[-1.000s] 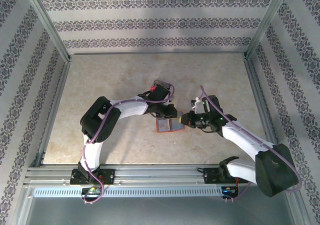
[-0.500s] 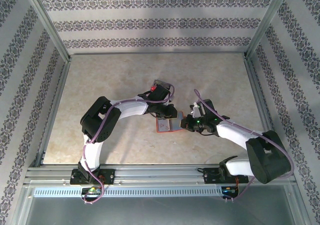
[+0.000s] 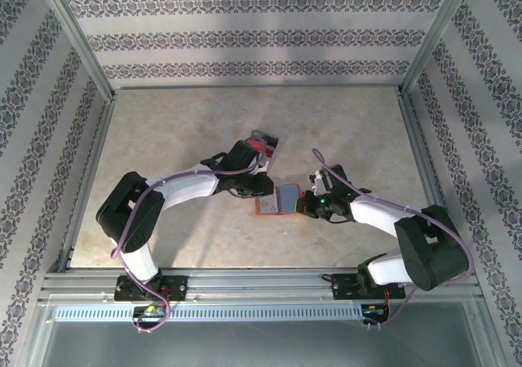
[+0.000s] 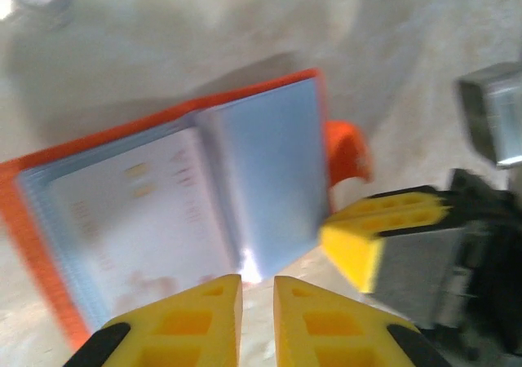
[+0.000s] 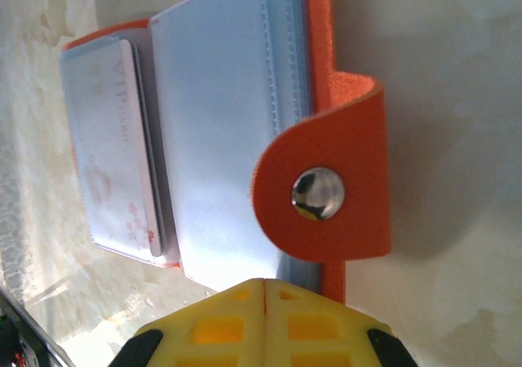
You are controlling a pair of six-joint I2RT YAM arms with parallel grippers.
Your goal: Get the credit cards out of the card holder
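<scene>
**A:** Nearest the bases, the right gripper (image 5: 265, 289) is seen with its yellow fingertips pressed flat together and no gap between them.

**B:** Is anything held?

**A:** That cannot be told. The tips are set right against the edge of the card holder (image 3: 280, 200), just under the rounded snap tab (image 5: 322, 192), and the contact itself is hidden.

**B:** And the holder?

**A:** It is laid open on the table (image 3: 179, 130), a little right of the middle, between the two grippers. Grey-blue pockets are shown inside the orange cover, and a pale card (image 5: 114, 147) marked "VIP" is seen in the leaf away from the tab.

**B:** Just beyond it, the left gripper (image 4: 257, 289) is poised over the holder's other edge. A narrow slit is left between its fingers, and nothing is made out in it.

**A:** Farther back, near the left wrist, a small clear box (image 3: 263, 144) with something red inside is spotted.
</scene>
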